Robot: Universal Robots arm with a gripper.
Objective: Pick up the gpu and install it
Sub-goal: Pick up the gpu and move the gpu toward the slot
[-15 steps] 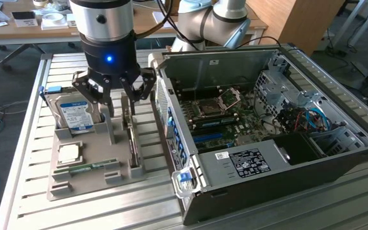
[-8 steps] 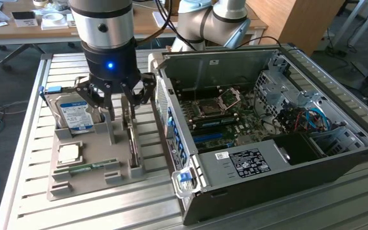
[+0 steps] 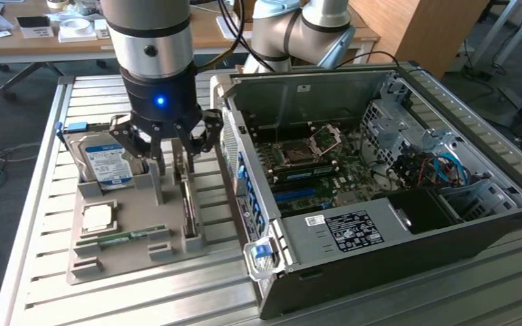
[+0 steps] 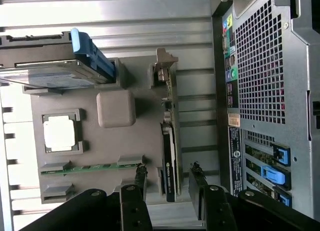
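One hard drive [image 3: 107,161] near gpu [image 4: 169,163]

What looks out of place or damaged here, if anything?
Nothing stands out. The hard drive, processor chip, memory stick and gpu each sit in their own slot of the grey holder. The open tool hangs over the gpu, not gripping it. The computer case lies open beside the holder.

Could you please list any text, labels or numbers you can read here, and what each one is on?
No text can be read.
hard drive label: print too small.
black label inside the computer case: blurred.
gpu marking: too blurred.
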